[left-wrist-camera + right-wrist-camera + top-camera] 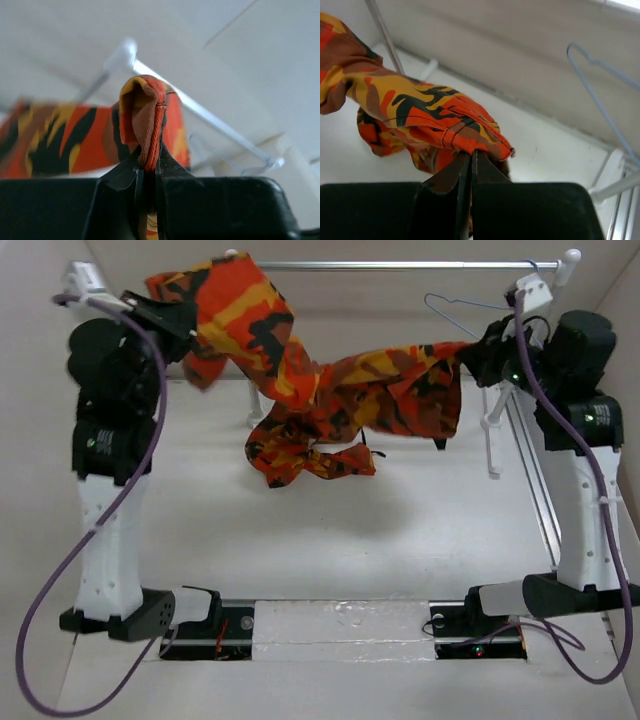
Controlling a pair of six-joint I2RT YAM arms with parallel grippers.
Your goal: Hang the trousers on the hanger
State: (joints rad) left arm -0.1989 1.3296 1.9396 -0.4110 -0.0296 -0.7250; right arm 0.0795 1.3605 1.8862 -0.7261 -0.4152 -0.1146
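Counted one pair of trousers [330, 390], camouflage-printed in orange, red, yellow and black, the single garment. Counted one hanger [600, 106] of thin pale wire, with one hook at its top. Noted one rail [400, 264], made up of one silver crossbar and two white posts. Tallied two arms, namely one left arm [110, 490] and one right arm [585, 490]. Tallied two pincers as well, one to each arm: the left pincer [150, 165] and the right pincer [471, 167]. Found two purple cables, a left cable [90, 530] and a right cable [603, 490]. Saw just one bench [400, 540].
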